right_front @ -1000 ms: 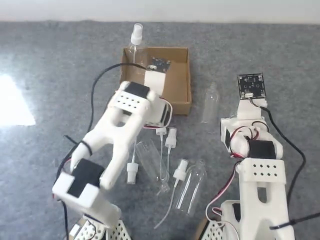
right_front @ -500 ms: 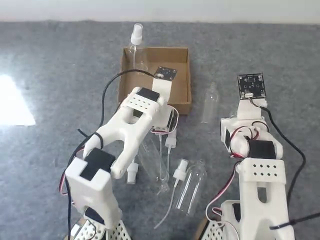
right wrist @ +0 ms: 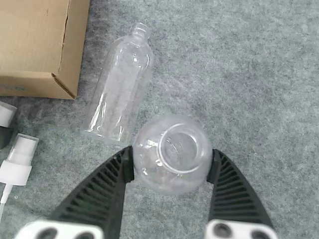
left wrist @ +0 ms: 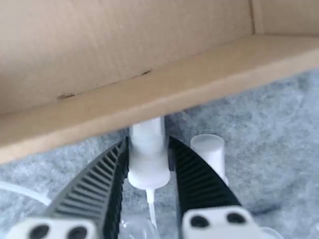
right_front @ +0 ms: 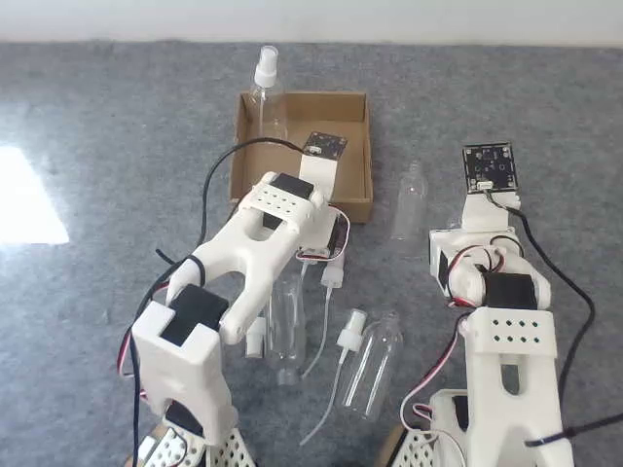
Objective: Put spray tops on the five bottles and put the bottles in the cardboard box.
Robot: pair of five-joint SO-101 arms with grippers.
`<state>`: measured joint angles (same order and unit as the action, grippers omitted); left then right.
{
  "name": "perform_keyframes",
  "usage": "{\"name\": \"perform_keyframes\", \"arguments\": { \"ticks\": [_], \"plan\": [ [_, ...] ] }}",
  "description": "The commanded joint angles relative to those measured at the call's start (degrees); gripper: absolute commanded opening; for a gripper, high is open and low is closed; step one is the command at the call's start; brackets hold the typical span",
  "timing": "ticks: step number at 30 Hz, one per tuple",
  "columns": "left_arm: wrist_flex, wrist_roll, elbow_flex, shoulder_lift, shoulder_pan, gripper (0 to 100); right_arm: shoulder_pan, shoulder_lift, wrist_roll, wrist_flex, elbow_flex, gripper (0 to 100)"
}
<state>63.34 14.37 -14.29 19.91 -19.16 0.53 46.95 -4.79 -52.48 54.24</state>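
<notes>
My left gripper [left wrist: 147, 152] is shut on a white spray top [left wrist: 146, 162], right in front of the near wall of the cardboard box [left wrist: 149, 94]. A second spray top [left wrist: 208, 149] lies beside it. My right gripper [right wrist: 172, 158] is shut on an upright, uncapped clear bottle [right wrist: 172, 152], seen from above. Another uncapped bottle [right wrist: 118, 94] lies beside the box corner [right wrist: 60, 74]. In the high view, a bottle with a spray top [right_front: 265, 88] stands at the box's [right_front: 352, 146] far left corner. Two uncapped bottles [right_front: 284, 326] [right_front: 375, 360] lie near the arms.
Loose spray tops [right_front: 333, 275] [right_front: 350, 333] [right_front: 256, 339] with thin tubes lie among the two lying bottles on the grey carpet [right_front: 97, 126]. The left arm [right_front: 248, 253] stretches over them. A bottle [right_front: 409, 199] lies right of the box.
The left arm has come down in front of the box's near wall over a spray top. The lying bottle under it has turned from slanted to straight.
</notes>
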Motion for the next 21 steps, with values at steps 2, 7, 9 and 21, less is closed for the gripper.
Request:
{"name": "perform_keyframes", "arguments": {
  "ticks": [2,7,9,21],
  "plan": [
    [3.69,0.0,2.68,-0.79,-0.18,1,-0.75,2.15,0.26,1.27,-0.62,13.7],
    [9.05,-3.34,4.44,-2.99,-0.18,1,-0.75,2.15,0.18,1.27,-0.62,13.7],
    [10.64,-3.96,4.18,-5.71,-0.18,1,-0.75,2.15,0.18,1.27,-0.62,13.7],
    [11.69,-6.07,-2.86,-19.16,0.26,1,-0.75,2.15,-1.05,1.27,-0.62,13.7]
  ]
}}
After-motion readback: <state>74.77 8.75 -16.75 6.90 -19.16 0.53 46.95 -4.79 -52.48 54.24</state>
